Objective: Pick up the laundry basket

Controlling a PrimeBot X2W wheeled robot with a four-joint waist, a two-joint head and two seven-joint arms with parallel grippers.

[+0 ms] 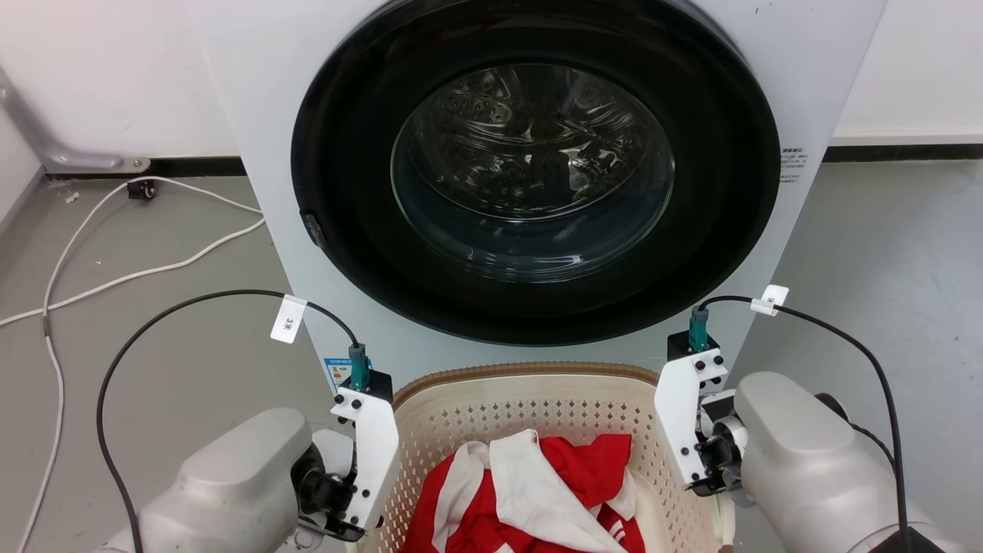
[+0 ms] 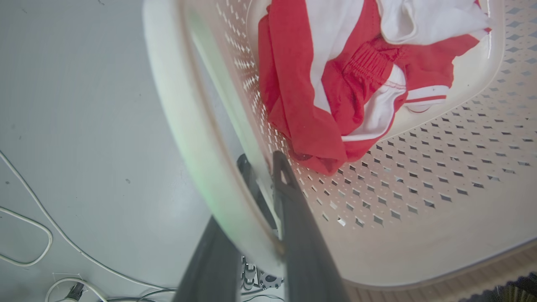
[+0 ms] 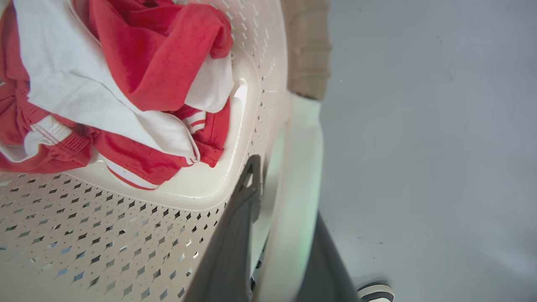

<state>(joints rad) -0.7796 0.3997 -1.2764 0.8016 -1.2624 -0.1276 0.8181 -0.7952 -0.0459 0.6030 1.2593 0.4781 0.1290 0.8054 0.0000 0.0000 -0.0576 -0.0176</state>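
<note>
The laundry basket (image 1: 491, 415) is at the bottom centre of the head view, just in front of the washing machine (image 1: 530, 169), with red and white clothes (image 1: 530, 491) inside. My left gripper (image 2: 261, 161) is clenched on the left handle (image 2: 180, 126), one finger on each side. My right gripper (image 3: 279, 197) grasps the right handle (image 3: 300, 167) in the same way. I think the danger is an uneven lift: the basket tilts, a smooth handle slides out, and the clothes spill.
</note>
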